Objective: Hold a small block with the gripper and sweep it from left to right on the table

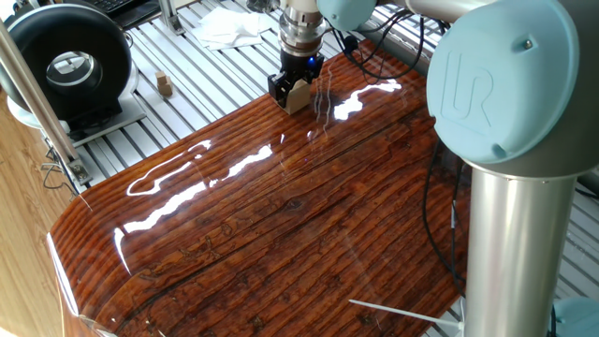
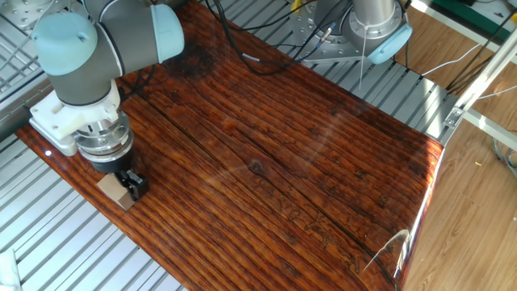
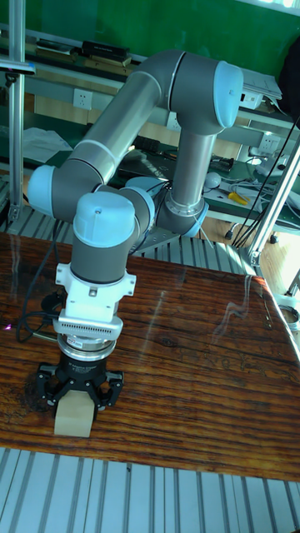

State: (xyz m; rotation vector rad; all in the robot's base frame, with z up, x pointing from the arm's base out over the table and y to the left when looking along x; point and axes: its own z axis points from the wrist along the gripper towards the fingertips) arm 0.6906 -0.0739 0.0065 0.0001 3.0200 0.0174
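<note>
Black two-fingered pincer [image 3: 77, 398] on the grey and pale-blue arm is clenched on the light-tan wooden cube [image 3: 73, 415]; fingers sit on opposite side faces, cube's lower part showing below them. Same grip reads in one fixed view: pincer [image 1: 296, 86], cube [image 1: 299, 95].

Cube sits at the very edge of the glossy reddish-brown wood-grain counter [image 3: 192, 375], right where it borders the silver slatted aluminium surface [image 3: 167, 500]. In the other fixed view, cube [image 2: 115, 189] is at the counter [image 2: 283, 162] rim, one corner about at the edge line. Can't tell whether its underside touches the board or hangs just clear.

Key relation: cube is directly under the wrist, pincer axis vertical, so no offset to correct. In the tall view it's at the counter's left end, with the whole board stretching away to the right. Judgement: grasp step is done, and sweep path runs along the near edge. Risk: drifting off the rim onto the slats.

Tiny darker-brown wooden piece [image 1: 165, 85] lies on the slats, well apart, not in the path.
</note>
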